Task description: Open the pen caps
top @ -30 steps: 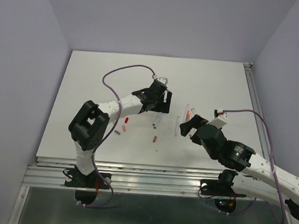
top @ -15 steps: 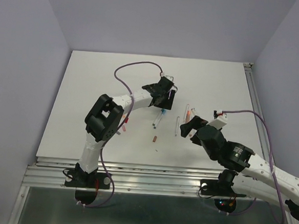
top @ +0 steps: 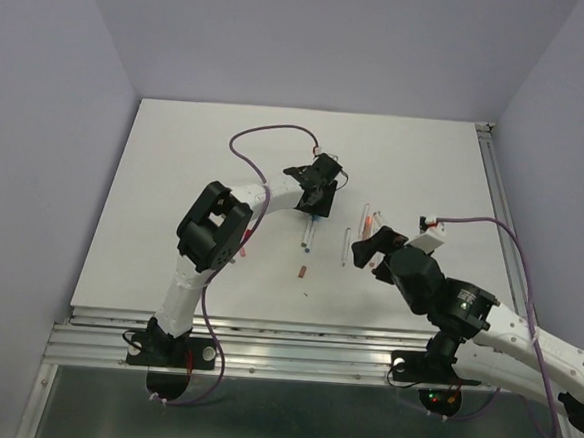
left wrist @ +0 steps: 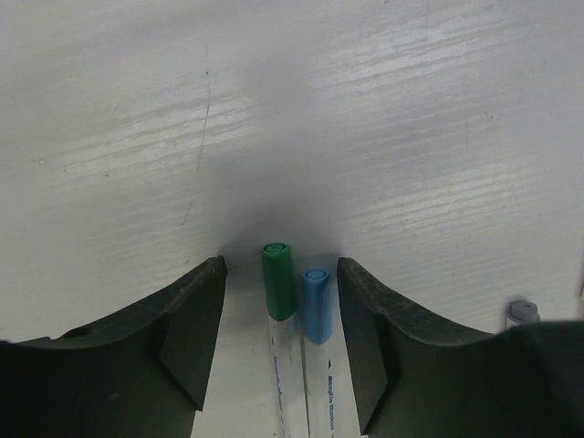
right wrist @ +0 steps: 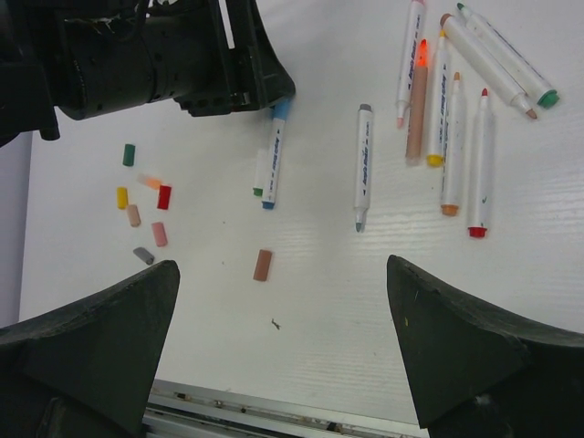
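Around the green cap [left wrist: 276, 274], with the blue cap [left wrist: 316, 303] just beside it, my left gripper [left wrist: 278, 266] is narrowing from wide, half open, gripping nothing yet; both pens stay capped. My right gripper [right wrist: 283, 269] gapes empty.

We look down on a white worktop [top: 176, 161], faintly scuffed. Near its middle a green-capped pen [left wrist: 277, 278] and a blue-capped pen [left wrist: 316, 306] lie side by side, just about touching. At nine o'clock from that pair, well apart, sits a scatter of loose caps [right wrist: 164, 197] in green, yellow, orange, red, pink and grey. At six o'clock lies a single brownish cap [right wrist: 263, 265]. At three o'clock lies a grey-tipped pen [right wrist: 362, 164], and beyond it a cluster of pens [right wrist: 453, 137].
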`<state>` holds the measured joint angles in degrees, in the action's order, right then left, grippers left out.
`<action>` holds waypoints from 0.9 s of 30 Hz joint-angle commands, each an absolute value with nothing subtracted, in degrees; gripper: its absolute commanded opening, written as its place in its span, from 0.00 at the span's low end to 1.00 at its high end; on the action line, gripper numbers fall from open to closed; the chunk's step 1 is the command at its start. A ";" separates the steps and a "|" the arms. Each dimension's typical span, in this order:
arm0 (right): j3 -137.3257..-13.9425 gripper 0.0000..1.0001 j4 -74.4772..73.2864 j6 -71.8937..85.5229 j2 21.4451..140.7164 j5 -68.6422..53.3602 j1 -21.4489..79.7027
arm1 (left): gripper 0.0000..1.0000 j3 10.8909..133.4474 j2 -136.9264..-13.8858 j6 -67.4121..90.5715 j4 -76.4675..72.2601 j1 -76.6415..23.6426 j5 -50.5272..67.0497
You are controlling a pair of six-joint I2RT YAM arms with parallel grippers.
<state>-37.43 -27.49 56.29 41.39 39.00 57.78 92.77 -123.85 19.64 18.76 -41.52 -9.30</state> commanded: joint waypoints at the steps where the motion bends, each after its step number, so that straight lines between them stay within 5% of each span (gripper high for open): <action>1: -36.04 1.00 -23.47 55.55 41.84 39.73 57.92 | 0.63 94.13 -123.57 19.86 20.30 -41.31 -10.99; 27: -36.04 1.00 -22.77 55.28 43.59 39.55 57.92 | 0.58 85.97 -120.33 24.87 15.29 -38.93 -12.21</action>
<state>-37.41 -25.15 55.64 44.31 37.67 57.78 89.30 -122.67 25.02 13.19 -37.52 -10.46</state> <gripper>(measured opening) 0.998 0.582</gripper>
